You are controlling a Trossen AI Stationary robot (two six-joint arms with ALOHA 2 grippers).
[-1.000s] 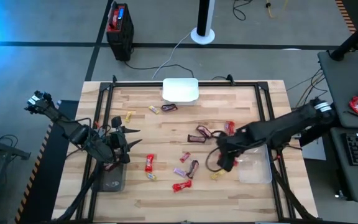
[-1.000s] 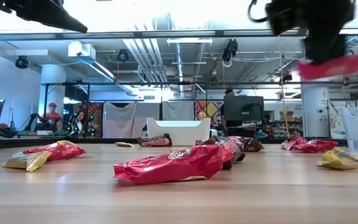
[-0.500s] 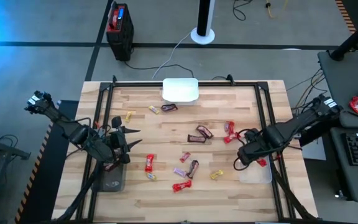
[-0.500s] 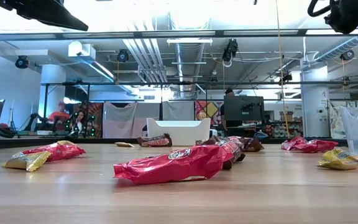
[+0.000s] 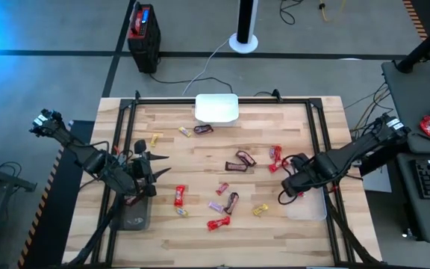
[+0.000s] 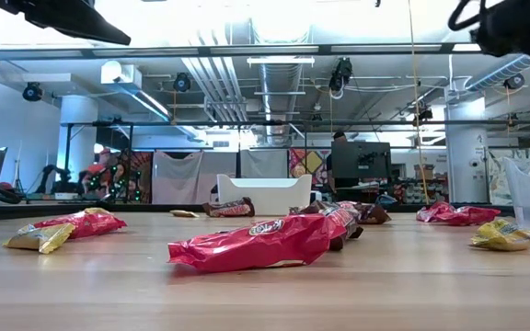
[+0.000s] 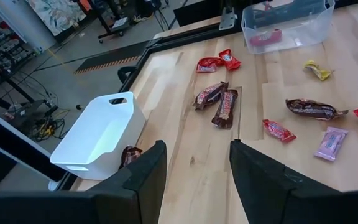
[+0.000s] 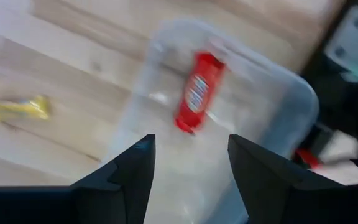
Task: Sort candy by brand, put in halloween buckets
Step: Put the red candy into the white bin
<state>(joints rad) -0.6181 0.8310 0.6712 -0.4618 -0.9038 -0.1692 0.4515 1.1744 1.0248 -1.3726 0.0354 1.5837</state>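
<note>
Wrapped candies lie scattered on the wooden table: red ones (image 5: 179,196) (image 5: 217,223) (image 5: 275,155), brown ones (image 5: 241,158) (image 5: 232,200), yellow ones (image 5: 260,210) and a purple one (image 5: 216,205). My right gripper (image 8: 188,186) is open, hovering above the clear bin (image 5: 308,205) at the table's right edge. A red candy (image 8: 197,90) lies flat on the bin's floor. My left gripper (image 7: 197,180) is open and waits above the dark grey bin (image 5: 135,217) at the left edge. The white bin (image 5: 216,109) stands at the far edge.
A brown candy (image 7: 128,154) lies against the white bin's (image 7: 98,134) side. The black table frame (image 5: 319,134) runs along the edges. A black-and-red box (image 5: 143,33) and a white post base (image 5: 243,41) stand on the floor beyond the far edge. People show far off in the room.
My right gripper has moved from the table's middle toward the right edge and now hangs over the clear bin. The red candy that hung below it a second ago is no longer under it; a red candy lies in the bin. The left arm has kept still.
</note>
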